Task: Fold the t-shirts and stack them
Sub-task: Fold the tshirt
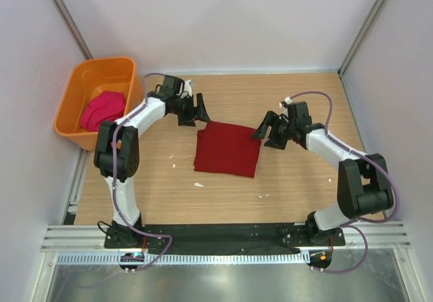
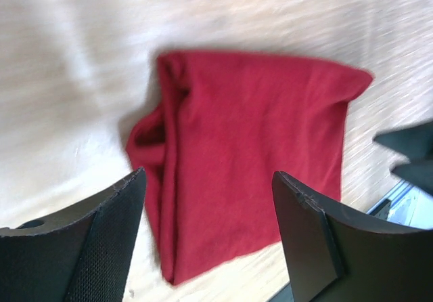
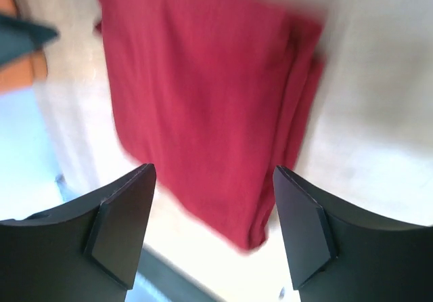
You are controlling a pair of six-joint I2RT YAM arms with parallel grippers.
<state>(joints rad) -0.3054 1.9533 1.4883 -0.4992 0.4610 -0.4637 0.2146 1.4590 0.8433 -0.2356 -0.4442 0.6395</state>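
The folded crimson t-shirt [image 1: 228, 149] lies flat mid-table. The left gripper [image 1: 196, 114] hovers at its 11 o'clock and the right gripper [image 1: 268, 134] at its 2 o'clock, both with jaws spread and empty. The magenta t-shirt [image 1: 103, 109] sits crumpled in the orange tub [image 1: 81, 78] at 10 o'clock.

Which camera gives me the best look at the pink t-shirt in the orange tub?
Top external: the pink t-shirt lies bunched in the orange tub, fully visible. Both wrist views face the folded red t-shirt and show nothing of the pink one.
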